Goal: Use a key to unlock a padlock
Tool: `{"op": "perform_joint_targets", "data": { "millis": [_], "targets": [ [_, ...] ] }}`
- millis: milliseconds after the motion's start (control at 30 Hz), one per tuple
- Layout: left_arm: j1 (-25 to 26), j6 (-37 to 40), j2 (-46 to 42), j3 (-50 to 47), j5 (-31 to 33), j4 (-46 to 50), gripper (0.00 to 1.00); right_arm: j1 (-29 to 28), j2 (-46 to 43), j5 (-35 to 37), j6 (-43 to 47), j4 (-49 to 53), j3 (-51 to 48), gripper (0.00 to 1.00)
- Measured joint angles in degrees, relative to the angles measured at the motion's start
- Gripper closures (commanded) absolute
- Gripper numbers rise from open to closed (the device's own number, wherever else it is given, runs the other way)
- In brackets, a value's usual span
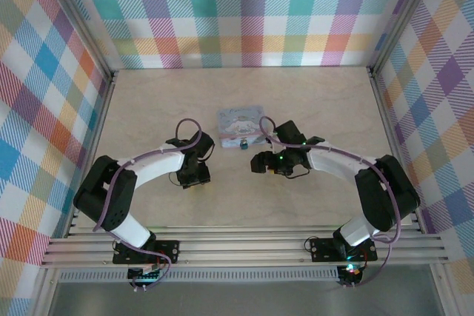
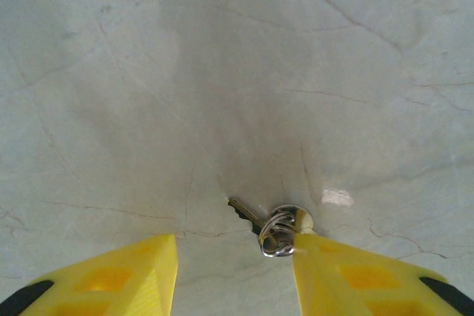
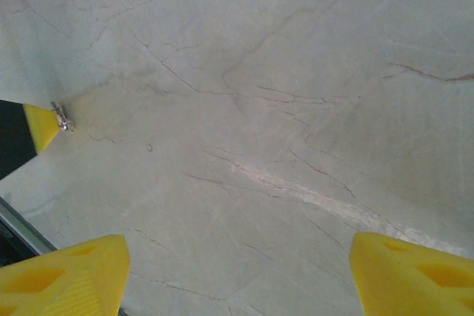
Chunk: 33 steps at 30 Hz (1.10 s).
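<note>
My left jaws stand apart, low over the pale marbled surface (image 2: 222, 72). The tiny silvery metal key (image 2: 248, 214) lies flat there on its wire ring. The ring touches one yellow fingertip (image 2: 348, 271), with nothing gripping it. My right jaws gape wide above the same surface. The tiny dark bluish padlock (image 1: 243, 143) sits at the near edge of the pale blue cartoon tin (image 1: 241, 122), between my two arms.
</note>
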<state>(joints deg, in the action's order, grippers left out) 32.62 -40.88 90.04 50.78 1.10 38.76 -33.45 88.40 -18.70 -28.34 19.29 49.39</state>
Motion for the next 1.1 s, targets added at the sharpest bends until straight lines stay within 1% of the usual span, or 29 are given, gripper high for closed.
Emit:
{"op": "perform_joint_targets", "data": {
  "millis": [200, 333, 467, 633, 800, 967, 1100],
  "targets": [
    [0.00, 1.16, -0.46, -0.02, 0.02, -2.14, 0.67, -2.69, 0.00, 0.59, -1.73, -1.42, -0.55, 0.22],
    [0.00, 1.57, 1.31, -0.02, -0.68, -4.04, 0.73, -4.07, 0.00, 0.81, -2.62, -2.01, -0.61, 0.22],
    [0.00, 1.68, 2.05, 0.04, -1.57, -4.94, 0.79, -4.48, 0.00, 1.22, -2.95, -2.16, -0.61, 0.22],
    [0.00, 1.77, 2.16, 0.07, -2.12, -5.64, 0.92, -4.50, 0.00, 1.40, -3.28, -2.19, -0.63, 0.22],
    [0.00, 2.58, 2.16, 0.39, -2.75, -6.16, 1.00, -4.50, 0.00, 1.11, -4.61, -3.23, -0.94, 0.22],
    [0.00, 2.84, 2.12, 0.37, -2.95, -6.16, 1.00, -4.50, 0.04, -0.46, -6.71, -5.70, -1.53, 0.22],
    [0.00, 3.15, 1.44, 0.24, -3.26, -6.25, 1.00, -4.50, 0.72, -2.21, -8.76, -8.24, -1.99, 0.26]
  ]
}}
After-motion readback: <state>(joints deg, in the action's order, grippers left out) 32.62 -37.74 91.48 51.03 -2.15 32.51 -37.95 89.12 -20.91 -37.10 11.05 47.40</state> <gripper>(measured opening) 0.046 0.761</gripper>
